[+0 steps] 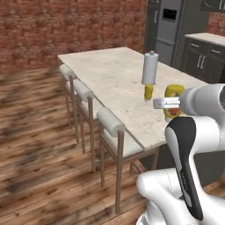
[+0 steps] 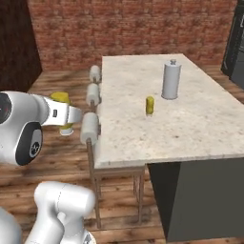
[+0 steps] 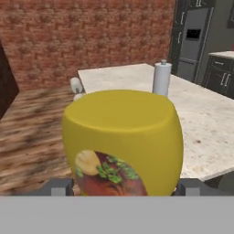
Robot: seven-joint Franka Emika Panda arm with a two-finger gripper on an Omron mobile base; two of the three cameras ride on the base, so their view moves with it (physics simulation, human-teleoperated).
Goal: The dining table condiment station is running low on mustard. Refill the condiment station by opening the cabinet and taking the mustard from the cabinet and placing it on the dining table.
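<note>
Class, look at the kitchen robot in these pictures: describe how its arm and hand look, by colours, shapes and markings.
The arm is glossy white with rounded, tube-like segments, a black band running down one link, and a dark round joint cap with a small white mark. The hand ends in two small dark grey, blocky fingertips. No cables show.

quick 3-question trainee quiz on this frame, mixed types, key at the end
1. True or false: the mustard already stands on the dining table.
2. What is the gripper doing? A) open and empty B) holding the mustard C) holding the paper-towel roll
3. Fill in: beside the paper-towel roll on the table stands a small ___ bottle.

Key: 1 false; 2 B; 3 yellow
</note>
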